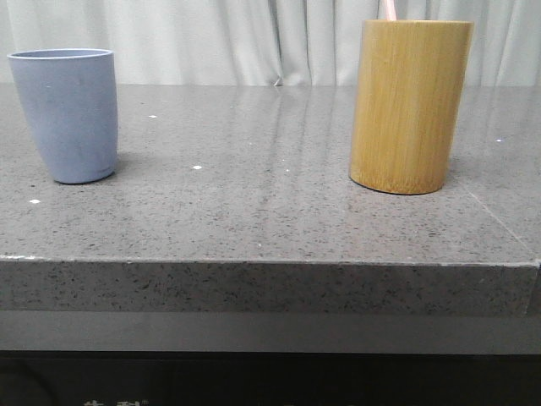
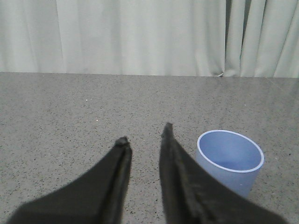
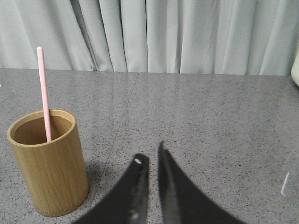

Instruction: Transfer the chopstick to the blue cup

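The blue cup [image 1: 66,114] stands upright and empty at the table's left. It also shows in the left wrist view [image 2: 229,161], close beside one finger of my left gripper [image 2: 145,134], which is open, empty and above the table. A pale pink chopstick [image 3: 43,88] stands in the tan bamboo cylinder [image 3: 51,177]. In the front view only its tip [image 1: 388,8] shows above the cylinder [image 1: 410,106] at the right. My right gripper [image 3: 150,151] is beside the cylinder and apart from it, jaws a narrow gap apart and empty. Neither gripper shows in the front view.
The grey speckled table [image 1: 254,211] has its front edge near the camera. Pale curtains [image 1: 254,38] hang behind it. A white object [image 3: 295,70] shows at the edge of the right wrist view.
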Available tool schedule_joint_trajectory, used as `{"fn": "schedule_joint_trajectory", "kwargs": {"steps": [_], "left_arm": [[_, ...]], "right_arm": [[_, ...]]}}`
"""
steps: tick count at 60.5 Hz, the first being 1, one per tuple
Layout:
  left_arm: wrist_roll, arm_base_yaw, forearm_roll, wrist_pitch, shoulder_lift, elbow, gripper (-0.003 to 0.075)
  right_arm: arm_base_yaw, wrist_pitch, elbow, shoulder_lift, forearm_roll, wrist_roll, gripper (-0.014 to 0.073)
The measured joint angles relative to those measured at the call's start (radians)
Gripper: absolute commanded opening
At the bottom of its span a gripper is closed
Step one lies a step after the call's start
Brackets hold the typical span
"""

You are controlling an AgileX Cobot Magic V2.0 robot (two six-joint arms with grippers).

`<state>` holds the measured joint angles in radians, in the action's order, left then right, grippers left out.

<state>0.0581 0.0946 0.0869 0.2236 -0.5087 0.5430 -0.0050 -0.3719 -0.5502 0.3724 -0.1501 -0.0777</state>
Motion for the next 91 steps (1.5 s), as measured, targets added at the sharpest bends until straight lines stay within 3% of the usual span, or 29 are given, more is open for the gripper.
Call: {"fn": "schedule_joint_trajectory", "kwargs": {"steps": [6, 10, 40, 53, 78, 91], "left_arm": [[0.0, 0.0, 0.0, -0.002, 0.0, 0.0, 0.0603], [0.0, 0.0, 0.0, -0.002, 0.0, 0.0, 0.0637], [0.002, 0.0, 0.027, 0.005, -0.037, 0.034, 0.0619], [0.093, 0.03, 0.031, 0.249, -0.249, 0.282, 0.0619], [0.155, 0.257, 0.031, 0.687, -0.676, 0.757, 0.0619], [0.157, 0.35, 0.027, 0.864, -0.903, 0.912, 0.0619]], "right_arm": [[0.0, 0.0, 0.0, 0.0, 0.0, 0.0, 0.0571], [0.0, 0.0, 0.0, 0.0, 0.0, 0.0, 0.065], [0.0, 0.0, 0.0, 0.0, 0.0, 0.0, 0.0634], [0.0, 0.0, 0.0, 0.0, 0.0, 0.0, 0.0634], [0.0, 0.0, 0.0, 0.0, 0.0, 0.0, 0.0634], [0.0, 0.0, 0.0, 0.0, 0.0, 0.0, 0.0634]]}}
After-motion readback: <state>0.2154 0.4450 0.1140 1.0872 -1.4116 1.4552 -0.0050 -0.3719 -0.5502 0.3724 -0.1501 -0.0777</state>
